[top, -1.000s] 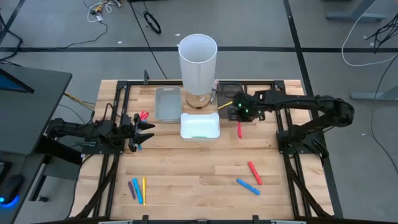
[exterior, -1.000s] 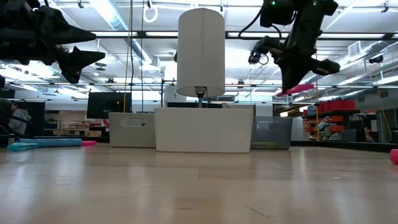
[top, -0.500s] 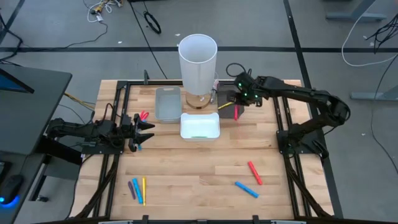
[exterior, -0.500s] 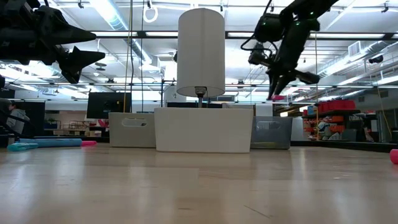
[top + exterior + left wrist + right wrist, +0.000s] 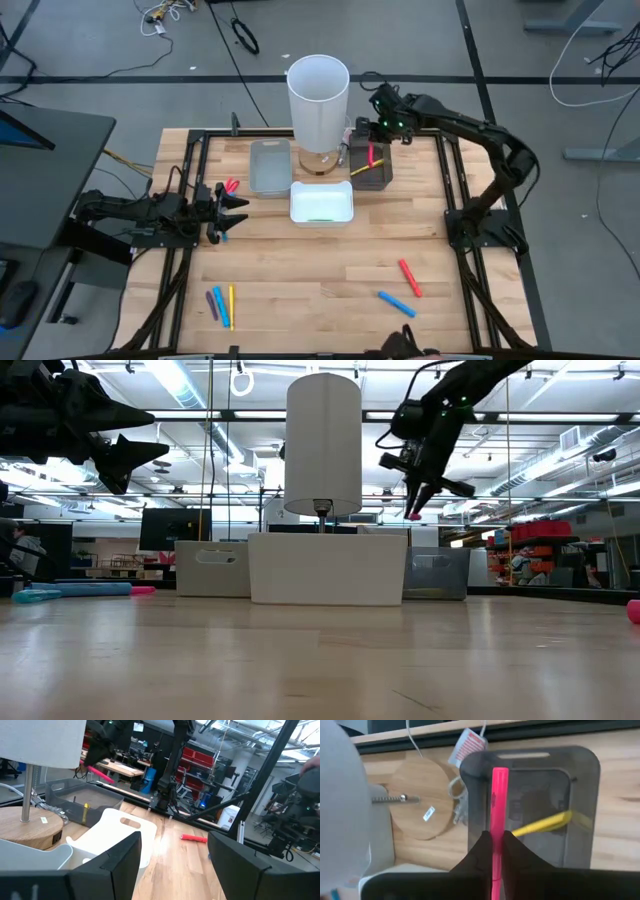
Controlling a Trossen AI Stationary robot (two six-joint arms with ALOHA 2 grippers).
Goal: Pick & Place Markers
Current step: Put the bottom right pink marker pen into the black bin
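Right end effector clamped on pink marker, held over dark tray near surface's far edge; yellow marker inside tray. Left end effector parted, empty, by left edge. Other markers near front edge.

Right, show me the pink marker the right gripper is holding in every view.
High view: pink marker over the dark tray, beside the white cylinder.
Low view: its tip hangs below the right gripper, right of the cylinder.
Left wrist view: it juts from the far gripper.
Right wrist view: centred, over the tray.
Shared landmark: the dark tray.
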